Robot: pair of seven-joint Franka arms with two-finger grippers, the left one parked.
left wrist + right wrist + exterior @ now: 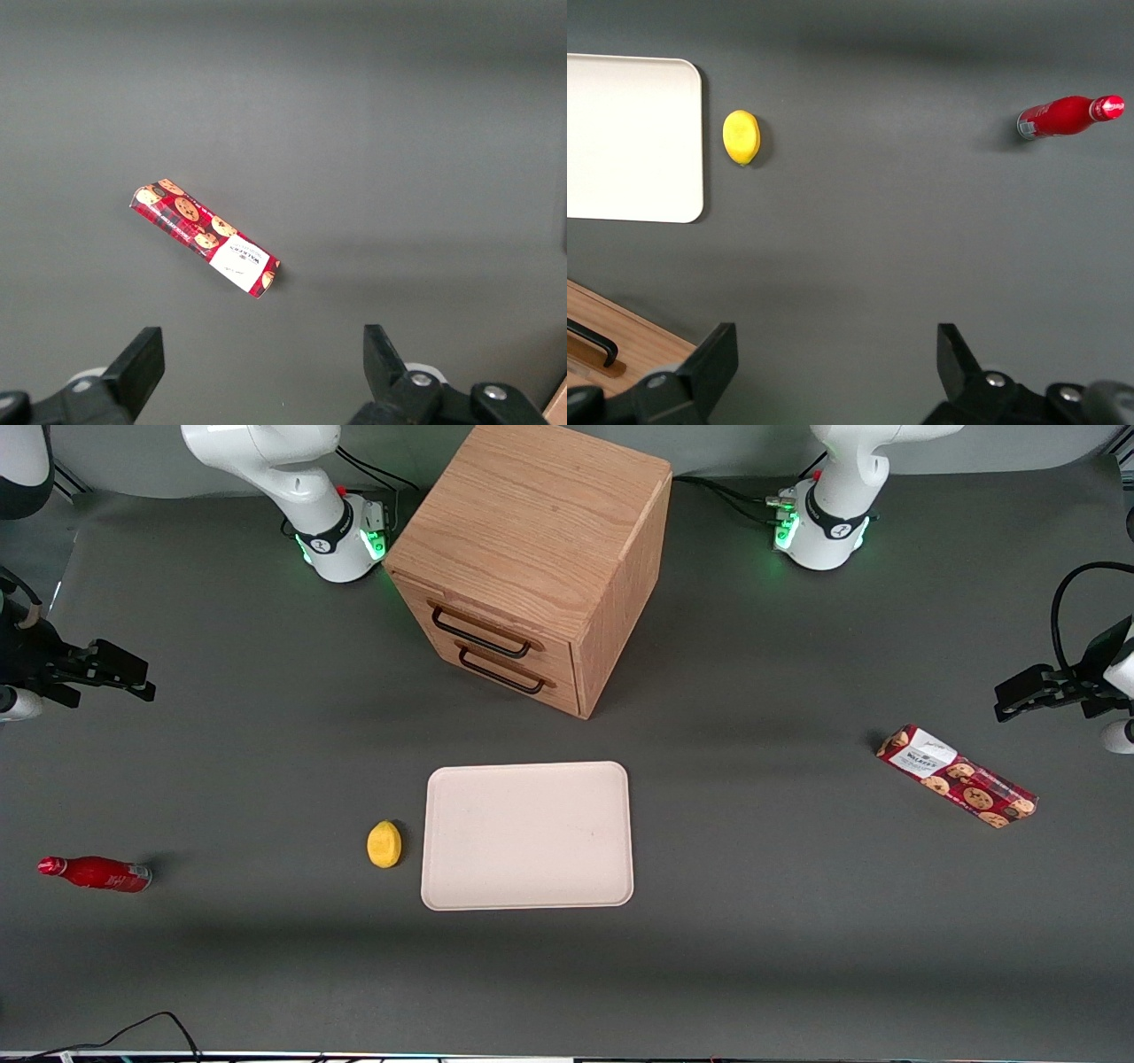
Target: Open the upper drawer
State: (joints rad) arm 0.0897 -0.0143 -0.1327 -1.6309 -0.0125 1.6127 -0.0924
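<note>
Both drawers shut, upper drawer (pixel 483 631) well apart from open gripper (pixel 124 675)

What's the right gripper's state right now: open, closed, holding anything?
Right gripper: jaws open, holding nothing, hanging above bare table toward the working arm's end, well away from the upper drawer.

A robotics lab, set up for manipulation trials: two white arm bases with green status lights are bolted to a grey matted table (pixel 762 921) with cables trailing off its edges. Staged props sit spaced out on it — a wooden cabinet (pixel 532 540), tray (pixel 528 835), lemon (pixel 384 844), red bottle (pixel 96 873) and biscuit packet (pixel 956 776). The right gripper (pixel 133 676) hangs with open fingers, the bottle lying well apart from them.
</note>
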